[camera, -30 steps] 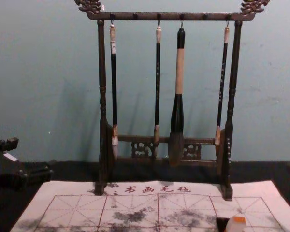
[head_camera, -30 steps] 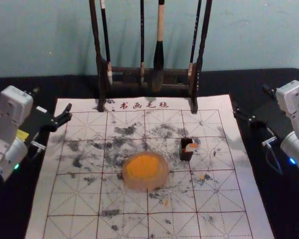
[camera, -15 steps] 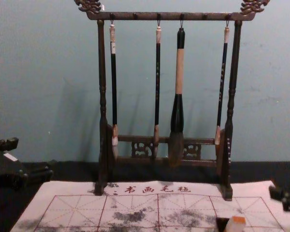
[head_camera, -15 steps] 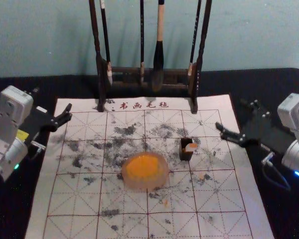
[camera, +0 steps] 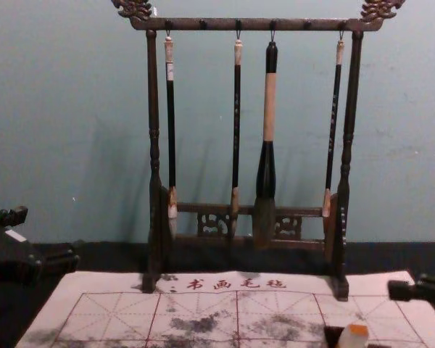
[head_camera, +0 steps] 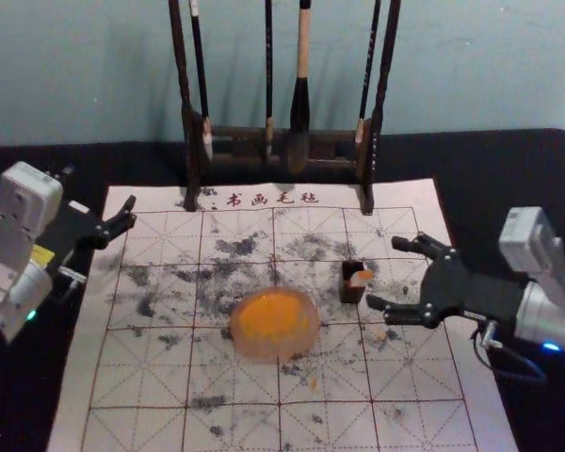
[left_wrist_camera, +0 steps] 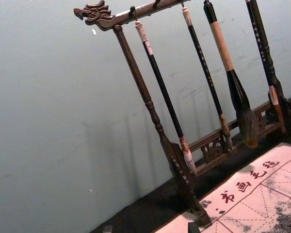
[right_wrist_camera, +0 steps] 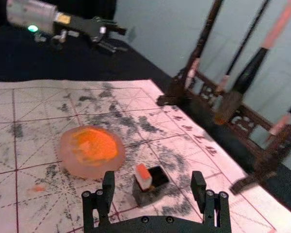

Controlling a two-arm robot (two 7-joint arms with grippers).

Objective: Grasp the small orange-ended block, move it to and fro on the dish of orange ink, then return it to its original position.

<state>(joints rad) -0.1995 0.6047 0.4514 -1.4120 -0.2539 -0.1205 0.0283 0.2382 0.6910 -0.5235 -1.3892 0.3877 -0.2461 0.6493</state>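
Note:
The small white block with an orange end [head_camera: 361, 279] rests tilted in a small black holder [head_camera: 352, 294], right of the dish of orange ink [head_camera: 274, 323] on the mat. My right gripper [head_camera: 392, 274] is open and empty, just to the right of the holder. In the right wrist view the block [right_wrist_camera: 143, 177] and holder lie between and beyond the spread fingers of my right gripper [right_wrist_camera: 152, 187]. My left gripper [head_camera: 128, 215] stays parked open at the mat's far left edge.
A dark wooden rack [camera: 255, 25] with several hanging brushes stands at the back of the gridded mat [head_camera: 231, 438]. The mat has black ink smudges and orange spots, and dark tablecloth [head_camera: 508, 160] surrounds it.
My right gripper has swung in from the right edge over the mat, toward the block and its holder. The left arm, block and dish have stayed put.

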